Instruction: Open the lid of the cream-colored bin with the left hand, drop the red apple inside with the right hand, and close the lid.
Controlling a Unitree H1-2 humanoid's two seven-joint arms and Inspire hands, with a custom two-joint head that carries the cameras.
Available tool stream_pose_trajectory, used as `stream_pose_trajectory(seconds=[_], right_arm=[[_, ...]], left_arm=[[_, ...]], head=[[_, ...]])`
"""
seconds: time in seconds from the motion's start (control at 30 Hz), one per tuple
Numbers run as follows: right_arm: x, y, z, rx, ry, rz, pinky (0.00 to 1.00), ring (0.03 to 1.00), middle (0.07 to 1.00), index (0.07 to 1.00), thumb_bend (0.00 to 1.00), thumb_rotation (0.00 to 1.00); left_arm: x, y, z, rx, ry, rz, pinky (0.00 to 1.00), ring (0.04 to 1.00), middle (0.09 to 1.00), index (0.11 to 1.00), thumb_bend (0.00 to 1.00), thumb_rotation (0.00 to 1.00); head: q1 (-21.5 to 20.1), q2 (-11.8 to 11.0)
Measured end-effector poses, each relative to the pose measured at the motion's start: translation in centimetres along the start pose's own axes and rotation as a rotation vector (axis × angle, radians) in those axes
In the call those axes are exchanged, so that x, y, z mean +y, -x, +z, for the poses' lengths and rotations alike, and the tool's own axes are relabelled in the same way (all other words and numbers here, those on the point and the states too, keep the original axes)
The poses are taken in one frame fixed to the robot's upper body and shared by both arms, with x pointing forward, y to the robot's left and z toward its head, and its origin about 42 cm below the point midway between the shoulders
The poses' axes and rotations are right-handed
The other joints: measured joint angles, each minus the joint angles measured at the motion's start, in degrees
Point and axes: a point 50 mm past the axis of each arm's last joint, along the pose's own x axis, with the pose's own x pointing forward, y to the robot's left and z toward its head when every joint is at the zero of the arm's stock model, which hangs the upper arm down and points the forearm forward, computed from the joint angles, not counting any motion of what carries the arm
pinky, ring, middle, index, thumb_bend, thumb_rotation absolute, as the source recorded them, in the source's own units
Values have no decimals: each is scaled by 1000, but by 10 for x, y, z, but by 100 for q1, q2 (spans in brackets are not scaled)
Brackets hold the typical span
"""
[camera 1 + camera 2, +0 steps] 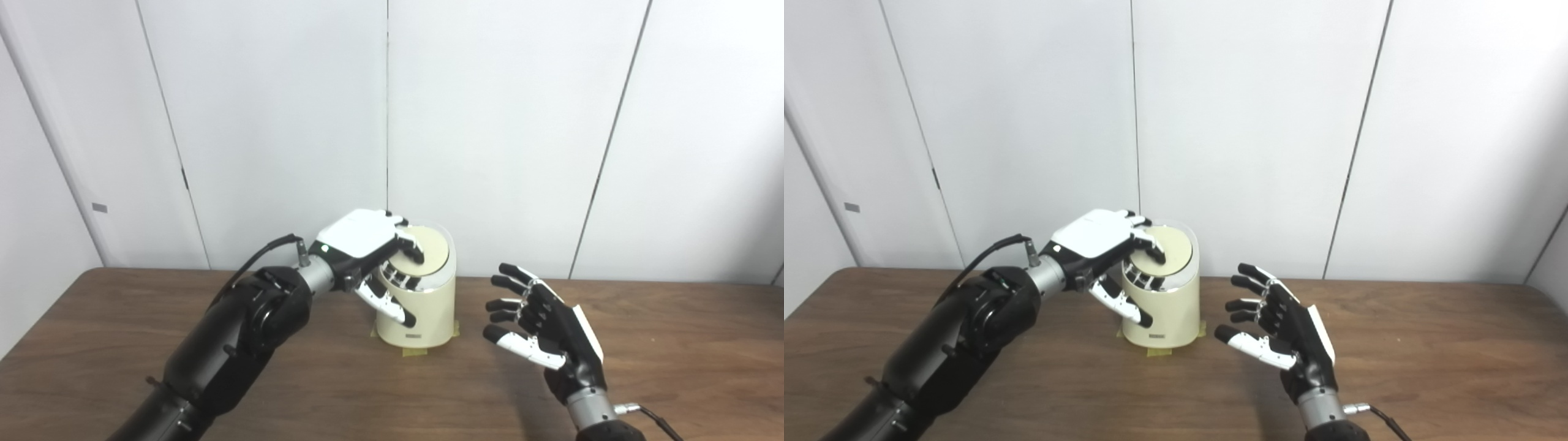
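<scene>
Dark brown wood-grain table (674, 343) had just the cream-colored cylindrical plastic bin (422, 315) sitting on it, yellow tape strips (411, 352) under its base.

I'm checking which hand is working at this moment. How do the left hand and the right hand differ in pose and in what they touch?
The left hand rests on the lid of the cream-colored bin, fingers curled over it; the right hand hangs beside the bin, touching nothing. The left hand shows its white back, palm down; the right hand's dark palm faces the bin, fingers spread. Both are above the table, and neither holds an apple.
</scene>
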Motion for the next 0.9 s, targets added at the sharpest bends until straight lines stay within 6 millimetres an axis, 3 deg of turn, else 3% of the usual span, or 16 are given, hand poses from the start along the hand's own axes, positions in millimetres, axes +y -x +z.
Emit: stream_pose_trajectory(seconds=[0.5,0.77,0.9], right_arm=[[1,0,1,-4,4,1,567,616,775,783,863,250],[1,0,2,-7,2,1,568,618,772,790,865,260],[0,0,2,-8,2,2,550,610,766,785,867,266]], left_arm=[[-17,1,7,23,-103,-27,1000,976,810,795,996,454],[-21,2,10,29,-109,-22,1000,999,822,801,984,456],[-20,11,12,20,-55,25,1000,957,795,773,949,432]], head=[[-17,44],[-18,62],[-26,62]])
